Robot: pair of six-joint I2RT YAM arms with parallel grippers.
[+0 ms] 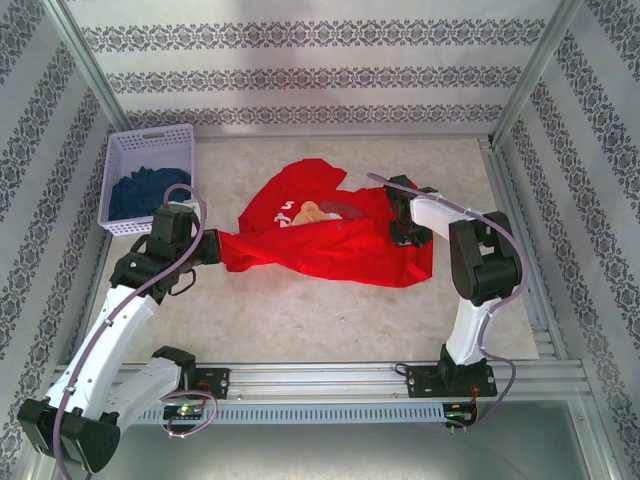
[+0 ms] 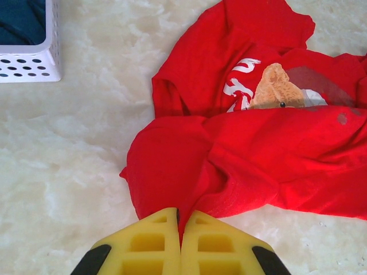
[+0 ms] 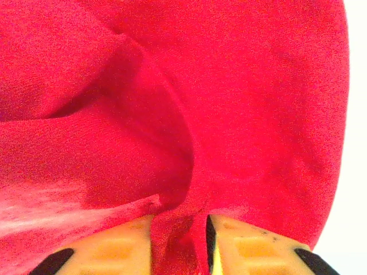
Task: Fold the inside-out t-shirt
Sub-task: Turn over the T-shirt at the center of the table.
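The inside-out t-shirt (image 1: 320,235) is bright red and lies crumpled in the middle of the table, with a white and tan bear graphic (image 1: 308,213) facing up. My left gripper (image 1: 212,247) is at the shirt's left end. In the left wrist view its yellow fingers (image 2: 179,213) are shut on a pinched edge of the t-shirt (image 2: 258,149). My right gripper (image 1: 402,235) is pressed onto the shirt's right side. In the right wrist view a fold of the t-shirt (image 3: 229,86) fills the space between its fingers (image 3: 179,220).
A white perforated basket (image 1: 150,145) stands at the back left and holds a dark blue cloth (image 1: 145,192); its corner (image 2: 28,69) appears in the left wrist view. Patterned walls and metal posts enclose the table. A metal rail runs along the near edge.
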